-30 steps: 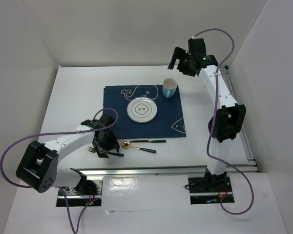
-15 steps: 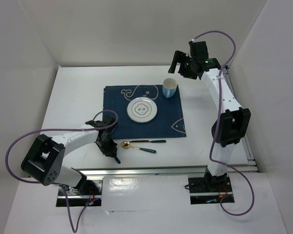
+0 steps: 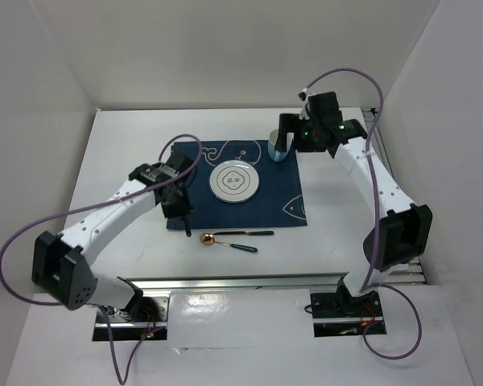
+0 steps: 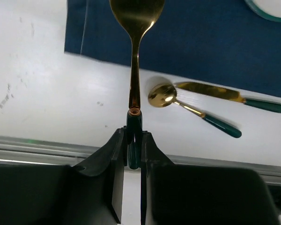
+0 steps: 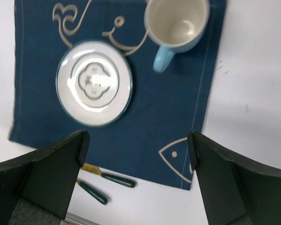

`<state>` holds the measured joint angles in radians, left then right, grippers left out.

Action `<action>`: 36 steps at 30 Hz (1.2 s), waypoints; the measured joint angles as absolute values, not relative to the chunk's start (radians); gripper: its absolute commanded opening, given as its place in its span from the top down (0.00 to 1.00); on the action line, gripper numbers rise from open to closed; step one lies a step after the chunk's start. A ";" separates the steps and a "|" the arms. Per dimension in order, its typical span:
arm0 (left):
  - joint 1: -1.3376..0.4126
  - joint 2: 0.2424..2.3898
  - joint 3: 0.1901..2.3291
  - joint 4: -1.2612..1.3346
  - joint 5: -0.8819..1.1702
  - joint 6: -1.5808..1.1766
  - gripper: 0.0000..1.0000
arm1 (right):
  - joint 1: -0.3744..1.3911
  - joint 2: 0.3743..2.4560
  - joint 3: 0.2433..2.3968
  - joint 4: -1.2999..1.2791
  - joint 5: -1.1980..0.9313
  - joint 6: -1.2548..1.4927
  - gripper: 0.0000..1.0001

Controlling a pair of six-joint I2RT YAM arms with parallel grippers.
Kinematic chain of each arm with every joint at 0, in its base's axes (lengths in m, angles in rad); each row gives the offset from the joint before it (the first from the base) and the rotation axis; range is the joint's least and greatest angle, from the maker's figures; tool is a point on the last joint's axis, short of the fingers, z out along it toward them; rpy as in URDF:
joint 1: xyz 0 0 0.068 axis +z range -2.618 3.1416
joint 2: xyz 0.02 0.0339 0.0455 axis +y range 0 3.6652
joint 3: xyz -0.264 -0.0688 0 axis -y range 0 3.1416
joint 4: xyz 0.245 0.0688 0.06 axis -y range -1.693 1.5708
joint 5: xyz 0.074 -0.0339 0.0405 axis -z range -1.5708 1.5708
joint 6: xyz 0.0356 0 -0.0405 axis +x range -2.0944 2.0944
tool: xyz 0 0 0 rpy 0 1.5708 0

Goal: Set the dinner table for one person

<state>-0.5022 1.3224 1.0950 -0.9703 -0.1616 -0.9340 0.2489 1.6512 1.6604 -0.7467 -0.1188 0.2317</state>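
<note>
The dinner table (image 3: 121, 153) is a plain white top. On it lies a dark blue placemat (image 3: 282, 197) that carries a white plate (image 3: 233, 181) and a light blue cup (image 3: 279, 145). My left gripper (image 3: 179, 211) hangs over the mat's near left corner. It is shut on the green handle of a gold fork (image 4: 134, 70), whose head runs out of the top of the left wrist view. A gold spoon (image 3: 208, 238) and knife (image 3: 245, 233) lie just in front of the mat. My right gripper (image 3: 288, 133) hovers wide open above the cup, holding nothing.
A metal rail (image 3: 266, 281) runs along the table's near edge, a little in front of the spoon and knife. White walls enclose the table on the left, back and right. The cup's handle (image 5: 161, 58) points toward the near side.
My left gripper shut on the fork near the front edge, lifted it and carried it back to the mat's near left corner. The right arm swung in and down toward the cup.
</note>
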 measured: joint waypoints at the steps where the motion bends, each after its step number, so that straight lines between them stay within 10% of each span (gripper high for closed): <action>1: -0.503 1.364 1.154 -0.973 -0.166 -0.904 1.00 | 0.277 1.624 1.624 -0.742 -0.108 0.213 0.01; 8: -0.496 1.740 1.483 -0.973 -0.229 -0.687 1.00 | 0.583 1.454 1.345 -0.702 -0.085 0.135 0.01; 14: -0.468 2.051 1.632 -0.958 -0.272 -0.571 1.00 | 0.726 1.320 1.059 -0.605 -0.075 0.107 0.20; 31: -0.366 2.095 1.617 -0.915 -0.178 -0.519 1.00 | 0.959 1.489 0.927 -0.362 -0.057 0.110 0.31; 36: -0.371 2.102 1.617 -0.918 -0.178 -0.522 0.55 | 0.997 1.583 0.921 -0.336 -0.051 0.109 0.38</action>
